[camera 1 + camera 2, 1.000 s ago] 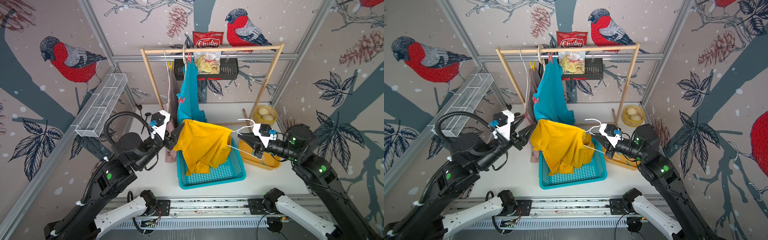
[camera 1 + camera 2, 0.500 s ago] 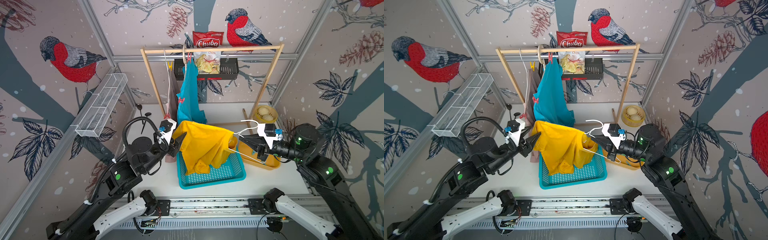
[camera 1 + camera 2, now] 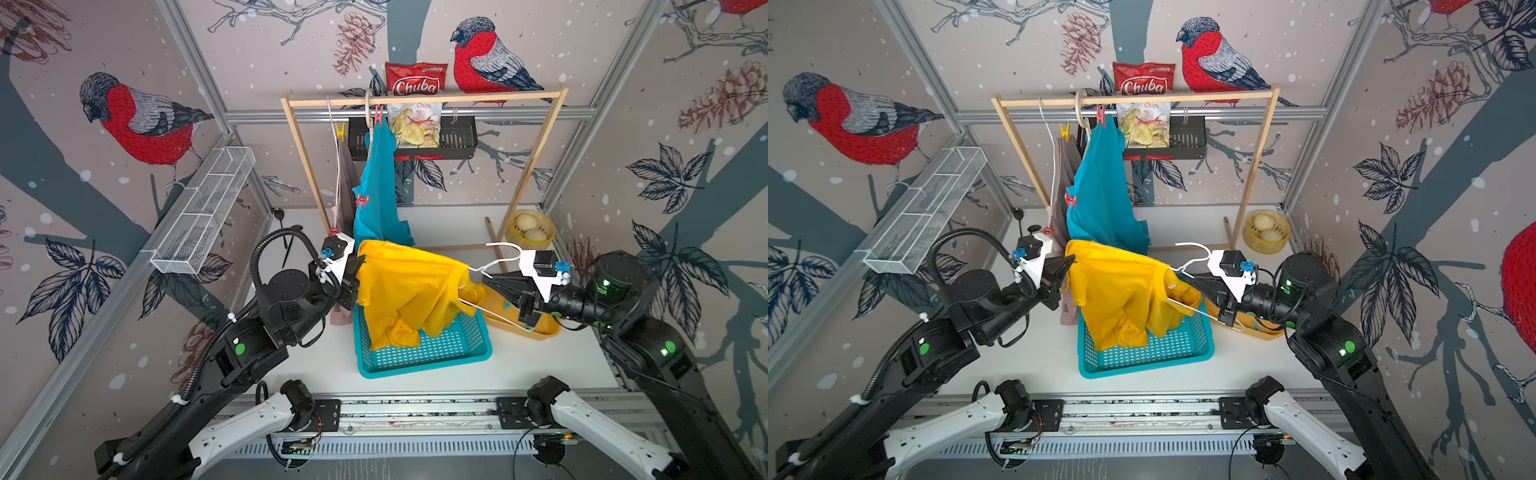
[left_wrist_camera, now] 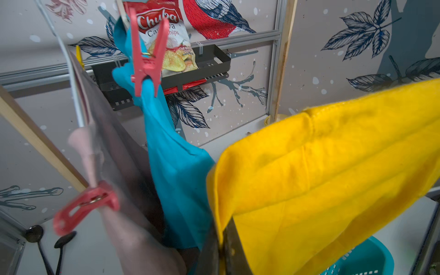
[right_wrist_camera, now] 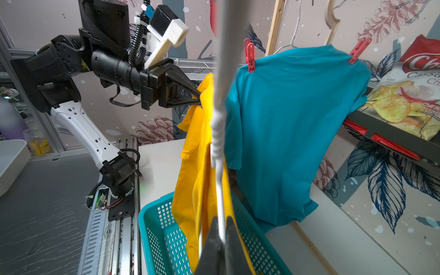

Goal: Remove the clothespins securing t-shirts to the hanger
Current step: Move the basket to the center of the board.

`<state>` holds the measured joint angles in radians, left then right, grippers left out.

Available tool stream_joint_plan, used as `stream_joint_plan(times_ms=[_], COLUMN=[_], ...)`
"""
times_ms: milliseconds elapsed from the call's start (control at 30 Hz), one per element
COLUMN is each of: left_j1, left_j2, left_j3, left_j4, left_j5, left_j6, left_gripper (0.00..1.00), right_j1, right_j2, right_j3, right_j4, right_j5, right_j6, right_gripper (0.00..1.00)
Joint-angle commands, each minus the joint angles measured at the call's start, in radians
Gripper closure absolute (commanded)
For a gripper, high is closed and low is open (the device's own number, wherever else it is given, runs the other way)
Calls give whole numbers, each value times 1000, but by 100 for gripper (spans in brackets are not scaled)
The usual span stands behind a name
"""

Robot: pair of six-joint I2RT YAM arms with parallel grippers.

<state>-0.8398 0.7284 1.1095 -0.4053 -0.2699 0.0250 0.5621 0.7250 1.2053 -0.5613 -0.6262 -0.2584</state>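
A yellow t-shirt (image 3: 407,291) hangs on a white wire hanger (image 3: 498,257) above the basket. My left gripper (image 3: 360,266) is shut on the shirt's left edge, with cloth pinched between the jaws in the left wrist view (image 4: 222,238). My right gripper (image 3: 484,279) is shut on the hanger wire (image 5: 220,95). No clothespin shows on the yellow shirt. On the rack, a teal t-shirt (image 3: 378,195) carries two red clothespins (image 3: 378,115) (image 3: 361,200). Beside it, a pale pink t-shirt (image 3: 344,178) has a yellow clothespin (image 3: 340,132) and a red one (image 4: 85,207).
A teal basket (image 3: 436,353) sits under the yellow shirt, with a yellow tray (image 3: 536,328) to its right. The wooden rack (image 3: 424,99) spans the back, a chips bag (image 3: 415,108) and black shelf behind it. A bun steamer (image 3: 532,228) stands back right, and a wire shelf (image 3: 203,208) hangs on the left wall.
My left gripper has moved down at the yellow shirt and shut on its edge. The right gripper has drawn slightly right with the hanger.
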Motion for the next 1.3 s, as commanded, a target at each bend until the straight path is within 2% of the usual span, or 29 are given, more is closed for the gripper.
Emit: stream_joint_plan(times_ms=[0, 167, 333, 433, 600, 633, 733, 833, 1067, 1267], left_j1=[4, 4, 4, 4, 4, 3, 4, 5, 30, 87], left_j2=[-43, -111, -147, -134, -72, -52, -4, 39, 93, 159], left_j3=[11, 21, 25, 20, 7, 1, -21, -58, -106, -106], left_j4=[29, 28, 26, 29, 33, 32, 38, 70, 178, 223], left_j5=[-109, -168, -166, -144, -61, -49, -4, 65, 141, 333], left_j6=[-19, -25, -35, -36, -5, 1, 16, 16, 24, -9], left_gripper=[100, 100, 100, 100, 100, 96, 69, 57, 49, 42], right_j1=[-1, 0, -1, -1, -1, -1, -1, -1, -1, 1], right_j2=[-11, -21, -46, -59, -82, -87, -103, -101, -85, -93], right_j3=[-11, -24, -55, -64, -67, -69, -63, -44, 41, 75], right_j4=[-7, -39, -62, -82, -98, -98, -100, -122, -266, -301], right_j5=[59, 188, 349, 349, 276, 260, 217, 176, 105, 99], right_j6=[-1, -2, 1, 0, 4, 3, 11, 21, 48, 59], right_gripper=[100, 100, 100, 100, 100, 100, 100, 100, 100, 100])
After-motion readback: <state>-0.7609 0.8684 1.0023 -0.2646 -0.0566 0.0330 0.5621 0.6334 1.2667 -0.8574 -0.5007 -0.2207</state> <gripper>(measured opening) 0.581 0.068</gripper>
